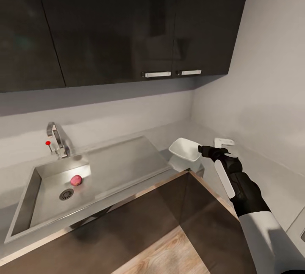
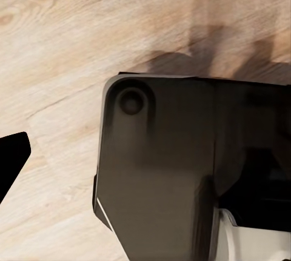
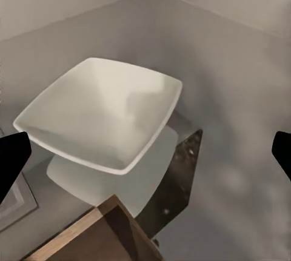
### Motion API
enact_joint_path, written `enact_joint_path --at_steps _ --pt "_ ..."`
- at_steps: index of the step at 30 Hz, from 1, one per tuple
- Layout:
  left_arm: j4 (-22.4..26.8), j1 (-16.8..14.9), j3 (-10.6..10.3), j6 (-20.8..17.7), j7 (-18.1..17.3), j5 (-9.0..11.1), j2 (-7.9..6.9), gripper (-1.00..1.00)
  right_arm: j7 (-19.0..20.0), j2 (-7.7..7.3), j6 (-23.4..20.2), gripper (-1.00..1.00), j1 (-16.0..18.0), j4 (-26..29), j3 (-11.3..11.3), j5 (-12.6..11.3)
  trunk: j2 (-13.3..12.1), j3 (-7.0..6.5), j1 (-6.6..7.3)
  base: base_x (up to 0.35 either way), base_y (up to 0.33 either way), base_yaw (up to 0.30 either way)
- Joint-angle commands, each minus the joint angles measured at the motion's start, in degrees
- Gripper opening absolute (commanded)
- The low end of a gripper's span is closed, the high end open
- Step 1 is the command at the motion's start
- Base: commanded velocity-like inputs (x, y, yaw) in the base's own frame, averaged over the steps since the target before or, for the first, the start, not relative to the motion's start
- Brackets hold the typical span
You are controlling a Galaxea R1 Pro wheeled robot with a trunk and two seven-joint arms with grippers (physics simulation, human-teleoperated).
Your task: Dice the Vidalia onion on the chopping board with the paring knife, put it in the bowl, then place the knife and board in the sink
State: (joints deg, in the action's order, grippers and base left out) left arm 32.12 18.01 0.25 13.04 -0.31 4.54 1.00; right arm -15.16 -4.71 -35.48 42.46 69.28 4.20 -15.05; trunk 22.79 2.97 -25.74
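Note:
The pinkish-red Vidalia onion [image 1: 76, 180] lies in the grey steel sink [image 1: 40, 206], just beyond the round drain [image 1: 66, 194]. The chrome tap [image 1: 56, 137] and its red knob [image 1: 48, 142] stand behind the basin. The white squarish bowl [image 1: 185, 149] [image 3: 103, 112] sits on the glossy countertop [image 1: 178, 132] in the right corner. My right gripper [image 1: 208, 151] [image 3: 147, 155] hovers open beside the bowl's right rim, holding nothing. One dark fingertip [image 2: 12, 161] of my left gripper hangs over wooden floor, nothing in it. Chopping board and paring knife are out of view.
Dark glossy wall cupboards [image 1: 127, 24] hang above the counter, with white walls behind and to the right. A dark brown cabinet front [image 1: 140, 219] drops below the counter edge to wooden floor [image 1: 169, 253]. The robot's dark base [image 2: 163, 170] is under my left wrist.

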Motion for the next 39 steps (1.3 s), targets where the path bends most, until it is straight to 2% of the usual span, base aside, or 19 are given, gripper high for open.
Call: enact_joint_path --at_steps 1,20,28,39 --pt "0.13 0.01 0.02 0.05 -0.03 0.47 0.01 1.0 -0.57 -0.06 -0.16 1.0 0.05 0.06 0.19 -0.56 0.13 0.15 -0.04 0.0 0.0 0.0" --pt "-0.13 0.01 0.02 0.05 -0.04 0.47 0.39 1.0 -0.57 0.04 -0.15 1.0 0.06 -0.44 0.2 -0.51 0.13 1.29 -0.04 0.137 0.0 0.0" --pt "0.01 0.01 -0.16 0.17 -0.04 0.47 0.4 1.0 -0.57 0.13 -0.15 1.0 0.07 -0.63 0.2 -0.51 0.13 1.86 -0.04 0.029 0.0 0.0" --pt "-0.61 0.25 -0.51 3.6 0.03 0.47 0.5 1.0 -0.57 0.05 -0.16 1.0 0.01 -0.64 0.2 -0.51 0.13 2.68 -0.04 0.001 0.0 0.0"
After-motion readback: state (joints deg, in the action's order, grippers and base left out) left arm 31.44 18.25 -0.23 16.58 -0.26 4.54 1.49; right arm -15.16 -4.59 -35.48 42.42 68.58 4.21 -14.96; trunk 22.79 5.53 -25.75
